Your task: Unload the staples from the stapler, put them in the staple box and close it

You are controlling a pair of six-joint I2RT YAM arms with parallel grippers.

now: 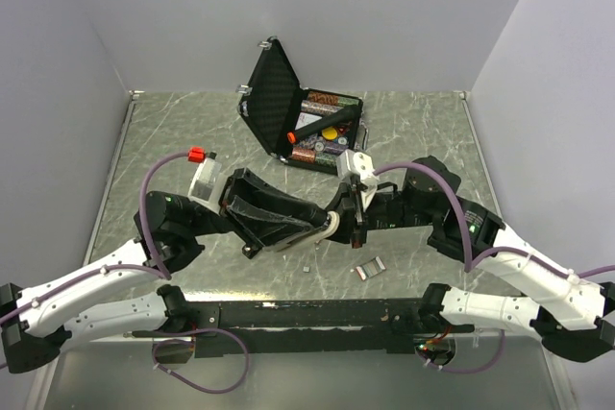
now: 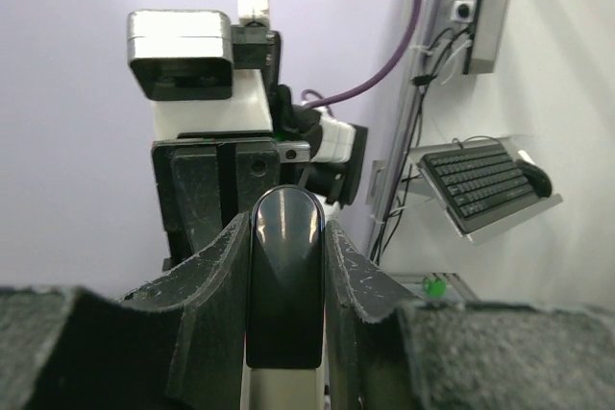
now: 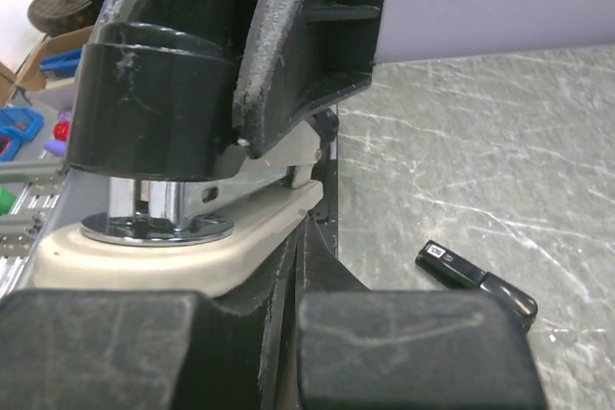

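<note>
1. Gripping the stapler over the table, the left gripper is clamped around its black body.
2. At its front end sits the right gripper; whether it pinches, I cannot tell.
3. Some staples already lie out on the table, so the task looks partly done; any left inside are hidden.

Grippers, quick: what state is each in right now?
Left gripper: closed, fingers clamped on the stapler.
Right gripper: closed, at the stapler's other end.

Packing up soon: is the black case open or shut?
Open: the case has its lid standing up, contents exposed.
</note>
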